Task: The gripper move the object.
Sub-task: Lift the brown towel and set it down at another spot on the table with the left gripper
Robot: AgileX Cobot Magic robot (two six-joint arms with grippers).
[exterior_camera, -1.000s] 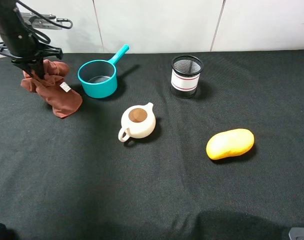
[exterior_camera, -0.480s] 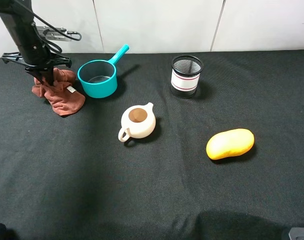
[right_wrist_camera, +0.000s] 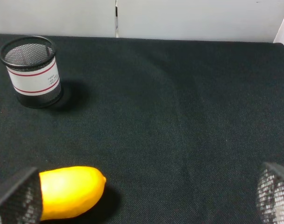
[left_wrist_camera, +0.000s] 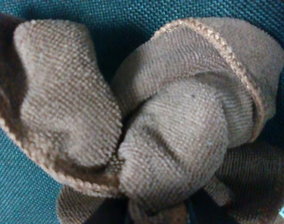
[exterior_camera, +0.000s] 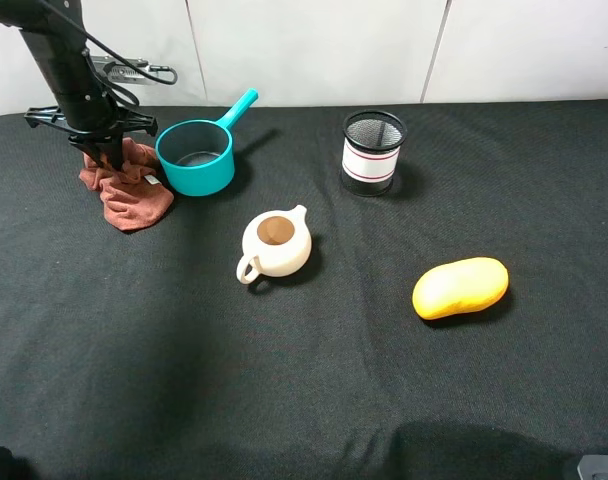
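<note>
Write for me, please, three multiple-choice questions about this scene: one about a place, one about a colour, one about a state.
1. Where does the brown cloth lie? A) in the middle B) far left, beside the teal saucepan C) near right
2. What colour is the teapot? A) cream-white B) blue C) black
3. How is the right pincer? A) shut on an object B) hidden from view C) open, holding nothing
Answers: 1 B, the high view shows it next to the saucepan; 2 A, its body is pale cream; 3 C, its fingertips stand wide apart, gripping nothing.
</note>
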